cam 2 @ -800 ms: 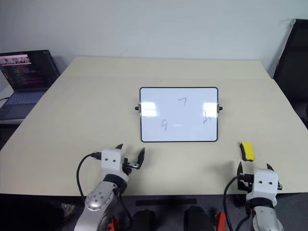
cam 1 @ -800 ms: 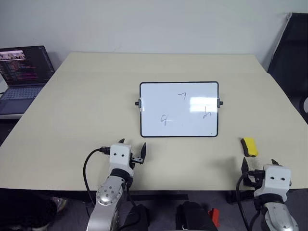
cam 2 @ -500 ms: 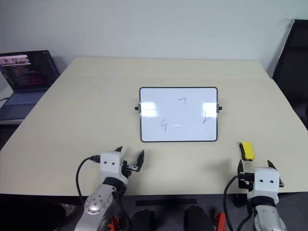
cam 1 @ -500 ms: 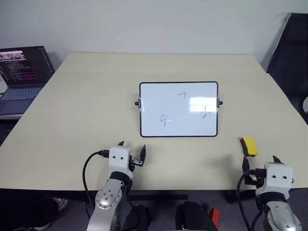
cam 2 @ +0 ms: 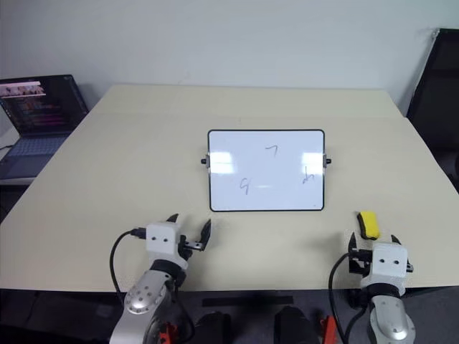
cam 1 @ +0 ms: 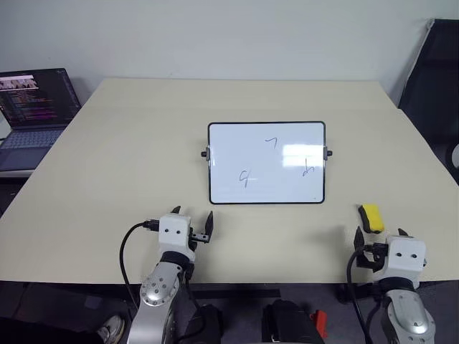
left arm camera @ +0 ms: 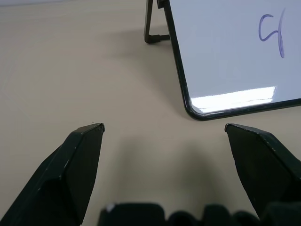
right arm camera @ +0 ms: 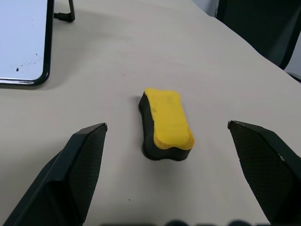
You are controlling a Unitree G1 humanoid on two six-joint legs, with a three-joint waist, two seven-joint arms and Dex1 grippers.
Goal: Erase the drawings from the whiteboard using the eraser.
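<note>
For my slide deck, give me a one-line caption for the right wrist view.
Open right gripper lined up on the yellow eraser lying on the table, whiteboard corner beside it.

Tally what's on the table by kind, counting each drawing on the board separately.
Whiteboard: 1
Drawings: 3, a 7, a 4, a p-like squiggle
Eraser: 1
Total: 5
</note>
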